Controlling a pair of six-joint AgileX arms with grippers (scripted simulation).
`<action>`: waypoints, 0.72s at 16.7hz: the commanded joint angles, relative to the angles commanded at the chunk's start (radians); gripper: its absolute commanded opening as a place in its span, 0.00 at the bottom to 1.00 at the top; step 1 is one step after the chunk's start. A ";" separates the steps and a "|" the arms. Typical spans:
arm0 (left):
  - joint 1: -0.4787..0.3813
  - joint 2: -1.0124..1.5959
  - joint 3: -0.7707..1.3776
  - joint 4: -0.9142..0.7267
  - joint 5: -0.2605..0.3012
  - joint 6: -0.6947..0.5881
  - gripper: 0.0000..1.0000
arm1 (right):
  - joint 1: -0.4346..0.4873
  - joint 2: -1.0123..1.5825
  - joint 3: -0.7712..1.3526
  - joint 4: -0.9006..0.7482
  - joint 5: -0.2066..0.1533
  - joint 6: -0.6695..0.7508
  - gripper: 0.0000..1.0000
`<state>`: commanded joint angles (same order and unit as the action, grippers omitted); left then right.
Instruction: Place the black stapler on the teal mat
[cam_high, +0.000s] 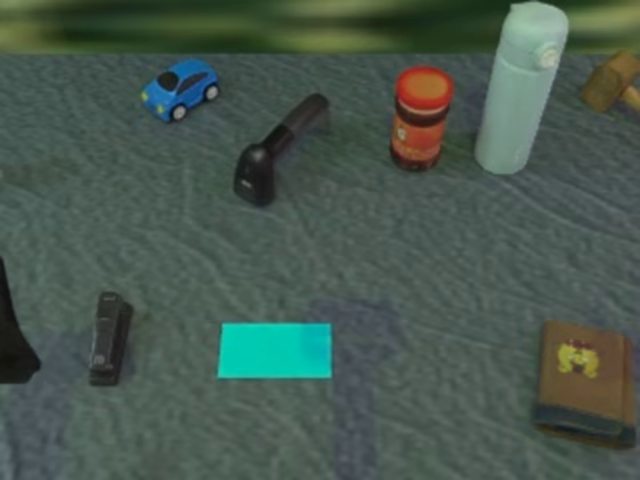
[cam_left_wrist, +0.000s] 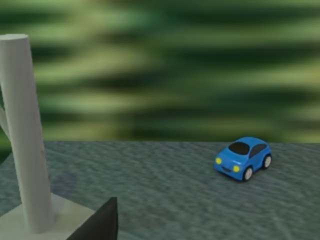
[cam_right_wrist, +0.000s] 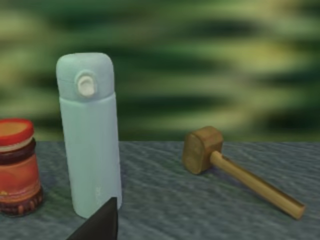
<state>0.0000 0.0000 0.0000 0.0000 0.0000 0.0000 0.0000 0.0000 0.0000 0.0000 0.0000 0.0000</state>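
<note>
The black stapler (cam_high: 110, 337) lies flat near the table's front left, its length running front to back. The teal mat (cam_high: 275, 351) lies flat to its right, a short gap away, with nothing on it. My left gripper (cam_high: 12, 345) shows only as a dark shape at the left edge of the top view, just left of the stapler and apart from it. In the left wrist view only a dark corner of the left gripper (cam_left_wrist: 102, 222) shows. My right gripper (cam_right_wrist: 102, 222) is out of the top view and shows only as a dark corner in the right wrist view.
Along the back stand a blue toy car (cam_high: 181, 88), a black scanner (cam_high: 280, 148), a red-lidded jar (cam_high: 420, 118), a pale flask (cam_high: 518, 88) and a wooden mallet (cam_high: 612, 82). A brown wallet (cam_high: 584, 382) lies front right. A white post (cam_left_wrist: 25, 135) shows in the left wrist view.
</note>
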 joint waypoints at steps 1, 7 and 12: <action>0.000 0.000 0.000 0.000 0.000 0.000 1.00 | 0.000 0.000 0.000 0.000 0.000 0.000 1.00; -0.017 0.157 0.147 -0.108 0.001 -0.018 1.00 | 0.000 0.000 0.000 0.000 0.000 0.000 1.00; -0.050 0.573 0.459 -0.346 -0.003 -0.052 1.00 | 0.000 0.000 0.000 0.000 0.000 0.000 1.00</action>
<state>-0.0495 0.5730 0.4586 -0.3463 -0.0033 -0.0516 0.0000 0.0000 0.0000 0.0000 0.0000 0.0000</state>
